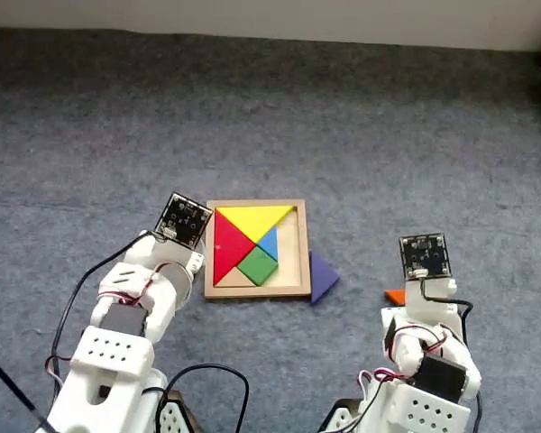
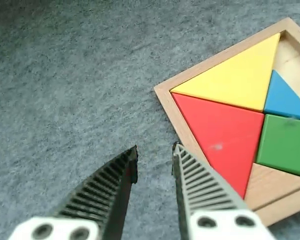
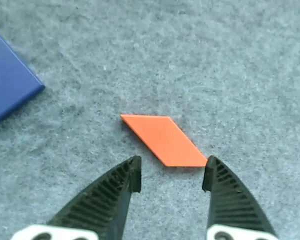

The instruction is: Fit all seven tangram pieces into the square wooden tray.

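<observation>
Right wrist view: pincer (image 3: 172, 165) spread, empty.

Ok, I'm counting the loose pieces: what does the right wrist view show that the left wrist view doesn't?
Right wrist, not left: the orange parallelogram on the carpet at the tips of the open right gripper, and a corner of the dark blue piece. Left wrist, not right: the wooden tray with the yellow triangle, red triangle, light blue triangle and green square in it, the open left gripper at its edge. Both: grey carpet.
</observation>
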You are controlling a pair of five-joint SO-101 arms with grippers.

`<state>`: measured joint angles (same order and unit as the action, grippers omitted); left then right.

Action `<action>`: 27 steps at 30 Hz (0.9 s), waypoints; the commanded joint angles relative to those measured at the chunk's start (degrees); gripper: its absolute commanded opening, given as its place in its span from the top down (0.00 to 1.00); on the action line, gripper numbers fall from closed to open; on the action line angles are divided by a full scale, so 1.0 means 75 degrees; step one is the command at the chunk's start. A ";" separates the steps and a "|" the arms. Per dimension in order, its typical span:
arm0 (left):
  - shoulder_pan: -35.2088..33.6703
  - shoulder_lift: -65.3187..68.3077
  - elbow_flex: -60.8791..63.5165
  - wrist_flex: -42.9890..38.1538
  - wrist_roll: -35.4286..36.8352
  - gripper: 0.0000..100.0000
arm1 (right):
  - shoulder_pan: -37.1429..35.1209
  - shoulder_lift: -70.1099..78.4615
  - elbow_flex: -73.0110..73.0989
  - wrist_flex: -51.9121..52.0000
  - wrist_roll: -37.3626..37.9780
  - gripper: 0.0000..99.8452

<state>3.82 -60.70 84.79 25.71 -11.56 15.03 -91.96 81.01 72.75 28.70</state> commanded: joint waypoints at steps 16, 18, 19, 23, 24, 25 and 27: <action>-0.0088 -0.0111 -0.0041 -0.0141 0.0047 0.87 | 0.0088 0.7273 -0.3393 -0.0709 0.0082 0.64; -0.0088 -0.0111 -0.0041 -0.0141 0.0047 0.87 | 0.0088 0.7871 -0.3675 -0.1155 0.0094 0.65; -0.0088 -0.0111 -0.0041 -0.0141 0.0035 0.87 | 0.0088 0.8117 -0.3757 -0.1377 0.0094 0.66; -0.0076 -0.0111 -0.0041 -0.0141 0.0035 0.87 | 0.0053 0.8914 -0.3663 -0.2104 0.0504 0.69; -0.0064 -0.0111 -0.0041 -0.0141 0.0035 0.87 | 0.0053 0.9055 -0.3593 -0.2221 0.0762 0.70; -0.0064 -0.0111 -0.0041 -0.0141 0.0035 0.87 | 0.0053 0.9184 -0.3534 -0.2292 0.0949 0.71; -0.0064 -0.0111 -0.0041 -0.0129 0.0035 0.87 | 0.0053 0.9418 -0.3464 -0.2467 0.1160 0.73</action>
<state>3.82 -60.70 84.79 25.71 -11.56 15.12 -22.33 56.13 56.66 34.59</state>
